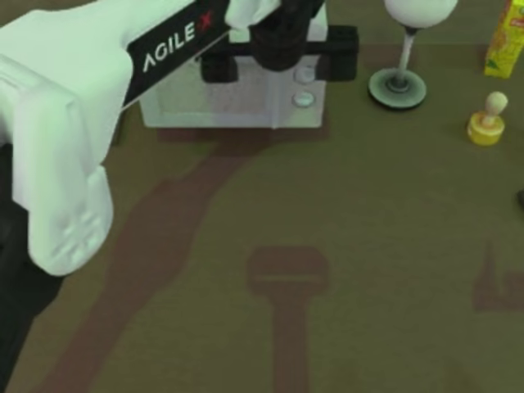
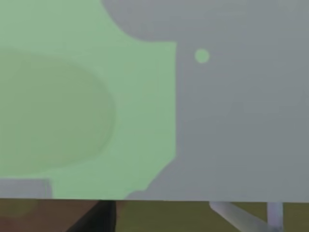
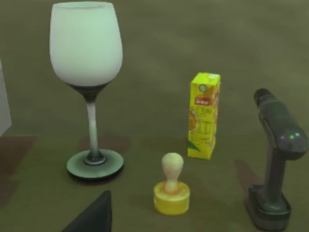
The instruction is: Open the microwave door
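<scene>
Olive-brown table (image 1: 368,246) carries the microwave (image 1: 237,106) at its far edge.

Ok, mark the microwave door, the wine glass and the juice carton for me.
microwave door (image 1: 217,105), top view, on its mesh window.
wine glass (image 3: 86,46), right wrist view, on the bowl.
juice carton (image 3: 204,116), right wrist view, on its front face.

One microwave (image 1: 233,102) with two silver knobs (image 1: 304,99), one wine glass (image 3: 87,87), one yellow juice carton (image 3: 203,116), one yellow stamp (image 3: 171,191), one drill (image 3: 275,159) on the tabletop (image 1: 368,246)
</scene>
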Tool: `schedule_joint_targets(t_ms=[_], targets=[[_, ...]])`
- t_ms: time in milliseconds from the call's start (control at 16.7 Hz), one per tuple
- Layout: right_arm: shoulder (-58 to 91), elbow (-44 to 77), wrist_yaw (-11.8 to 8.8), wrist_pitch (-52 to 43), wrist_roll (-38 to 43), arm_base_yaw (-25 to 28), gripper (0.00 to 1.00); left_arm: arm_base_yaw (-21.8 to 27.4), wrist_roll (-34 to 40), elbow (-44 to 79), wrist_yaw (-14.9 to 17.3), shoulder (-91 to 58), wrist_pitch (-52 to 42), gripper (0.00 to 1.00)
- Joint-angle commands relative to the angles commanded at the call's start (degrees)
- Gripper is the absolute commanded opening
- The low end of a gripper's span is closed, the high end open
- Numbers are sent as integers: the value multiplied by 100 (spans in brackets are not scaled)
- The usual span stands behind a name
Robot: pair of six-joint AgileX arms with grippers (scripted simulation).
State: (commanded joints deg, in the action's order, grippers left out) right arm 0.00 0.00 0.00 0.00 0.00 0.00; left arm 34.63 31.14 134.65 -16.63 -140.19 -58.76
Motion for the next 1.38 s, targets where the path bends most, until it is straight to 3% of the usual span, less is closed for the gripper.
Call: schedule_joint_targets(t_ms=[660,1380], targets=[[0,0,0,0,0,0,100,0,0,0,0,0,0,2],[0,0,0,0,0,0,100,190,64,-365,56,286,146,0]])
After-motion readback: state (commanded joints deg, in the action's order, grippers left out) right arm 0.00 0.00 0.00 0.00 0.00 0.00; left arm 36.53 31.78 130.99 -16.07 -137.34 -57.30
